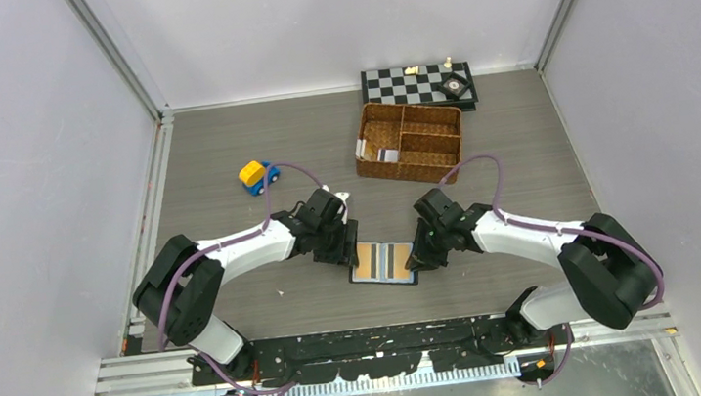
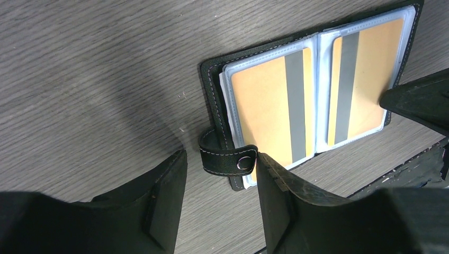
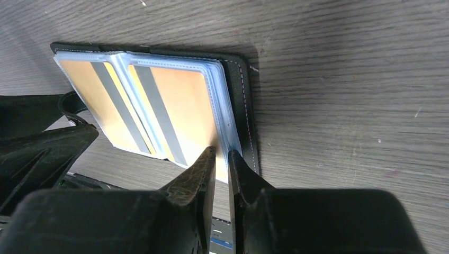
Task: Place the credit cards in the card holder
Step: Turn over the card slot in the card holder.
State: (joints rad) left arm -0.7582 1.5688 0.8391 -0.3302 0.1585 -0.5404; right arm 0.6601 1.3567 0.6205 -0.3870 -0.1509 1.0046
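The card holder [image 1: 383, 261] lies open on the table [image 1: 224, 152], at six o'clock from the wicker basket [image 1: 409, 138]. It is black leather with clear sleeves [image 3: 221, 90], and two tan-orange credit cards [image 2: 265, 111] (each with a grey stripe) sit inside. The left gripper [image 2: 222, 172] stands wide around the snap tab [image 2: 229, 160]. The right gripper [image 3: 221, 154] is narrow and nips the card holder's three o'clock edge.
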